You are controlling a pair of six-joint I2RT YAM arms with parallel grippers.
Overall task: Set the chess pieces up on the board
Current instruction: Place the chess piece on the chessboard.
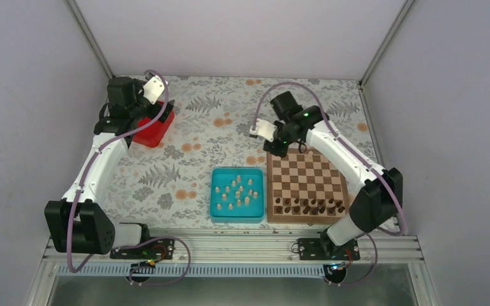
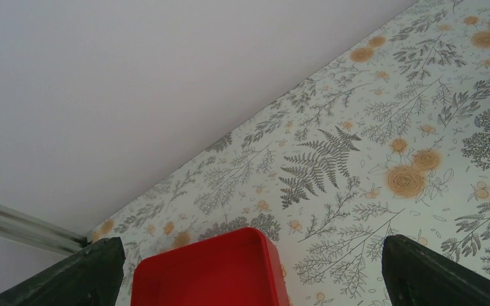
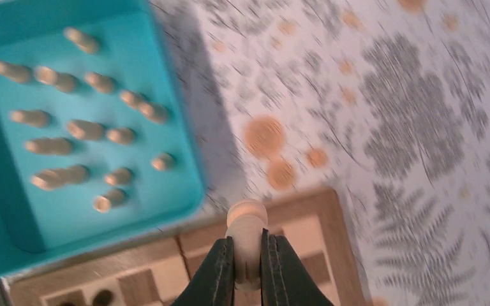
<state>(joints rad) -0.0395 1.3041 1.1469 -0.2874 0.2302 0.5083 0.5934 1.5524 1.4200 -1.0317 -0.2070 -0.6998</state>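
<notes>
1. The right end effector [image 3: 247,245] was clamped on a pale chess piece [image 3: 247,223], its two dark fingers [image 3: 220,274] pressed against the piece's sides and the rounded head standing out past the fingertips.
2. That held piece sat over the far left corner of the board [image 1: 309,175], above the brown border. It was held well clear of the wood.
3. The right wrist view was blurred, so the kind of piece could not be told.
4. The other pale chessmen [image 1: 237,192] were scattered inside a teal tray [image 1: 215,194] that lay just beside the board's left edge, on the table [image 1: 217,134].
5. In the right wrist view the same tray [image 3: 0,210] lay to the left of the board's corner [image 3: 319,236], with the pale chessmen [image 3: 86,129] spread over its floor.
6. Dark chessmen [image 1: 309,207] were lined up along the board's near edge.
7. The left end effector [image 2: 249,271] was well apart from the board, far off to its left near the table's back corner, with its fingers [image 2: 70,274] spread wide and nothing between them.
8. A red bin [image 2: 210,271] lay below that spread pair, on the flower-patterned table, far to the left of the board.
</notes>
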